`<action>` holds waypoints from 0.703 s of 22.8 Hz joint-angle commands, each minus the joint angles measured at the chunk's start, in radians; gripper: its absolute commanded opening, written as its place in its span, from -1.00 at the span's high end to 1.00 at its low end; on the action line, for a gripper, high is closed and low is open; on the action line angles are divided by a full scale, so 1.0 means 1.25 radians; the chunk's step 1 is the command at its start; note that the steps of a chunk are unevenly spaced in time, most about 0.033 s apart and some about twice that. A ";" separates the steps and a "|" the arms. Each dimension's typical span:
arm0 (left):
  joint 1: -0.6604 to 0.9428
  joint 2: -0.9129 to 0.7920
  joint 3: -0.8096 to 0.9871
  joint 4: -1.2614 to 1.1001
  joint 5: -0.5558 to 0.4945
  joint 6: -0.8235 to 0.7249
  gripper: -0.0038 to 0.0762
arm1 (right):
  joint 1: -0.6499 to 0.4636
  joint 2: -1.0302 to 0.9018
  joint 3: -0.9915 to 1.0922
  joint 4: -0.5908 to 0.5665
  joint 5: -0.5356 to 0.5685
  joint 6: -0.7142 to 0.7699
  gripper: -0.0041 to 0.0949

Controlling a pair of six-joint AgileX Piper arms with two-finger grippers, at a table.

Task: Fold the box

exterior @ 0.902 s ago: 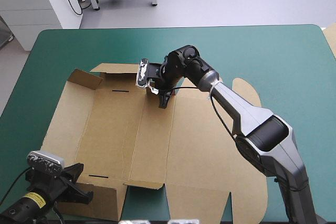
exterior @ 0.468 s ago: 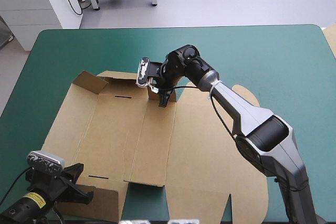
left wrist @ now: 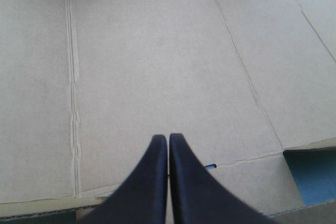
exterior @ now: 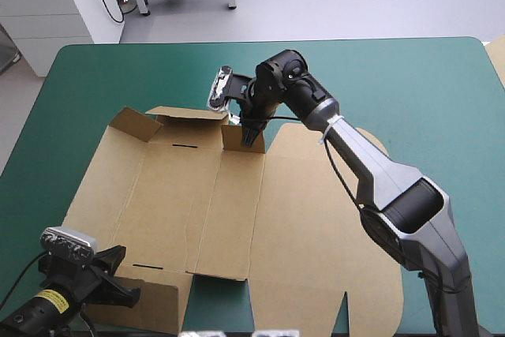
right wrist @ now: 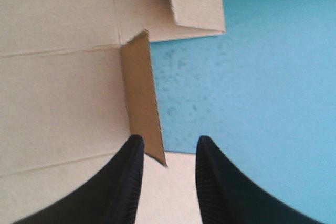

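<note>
1. The right arm (exterior: 394, 195) is stretched from the near right forward and to the left, reaching far over the table.
2. Its wrist is bent so that the right gripper (exterior: 251, 138) is pointed steeply downward.
3. Its black fingers (right wrist: 123, 182) are seen spread, with a clear gap between the tips.
4. The left arm (exterior: 35, 305) is held low at the near left corner, only its end being visible.
5. The left gripper (left wrist: 168, 141) is seen with its black fingers (left wrist: 147, 187) brought together in one pointed arch.

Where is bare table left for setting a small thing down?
Free: the teal-green cover between the box and the table's far edge, and its far right corner beyond the right arm. Crowded: the near left corner, where the left gripper hangs over the box.
</note>
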 commanded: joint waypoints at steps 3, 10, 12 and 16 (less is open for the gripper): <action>0.000 0.008 -0.024 -0.008 -0.050 -0.006 0.92 | -0.015 -0.107 -0.027 -0.109 0.016 0.099 0.35; 0.000 0.008 -0.024 -0.008 -0.050 -0.006 0.92 | -0.044 -0.194 -0.027 -0.215 0.018 0.203 0.95; 0.000 0.008 -0.024 -0.008 -0.050 -0.006 0.92 | -0.076 -0.258 -0.023 -0.289 0.018 0.301 0.96; 0.000 0.008 -0.024 -0.008 -0.050 -0.006 0.92 | -0.174 -0.397 0.098 -0.291 0.018 0.362 0.96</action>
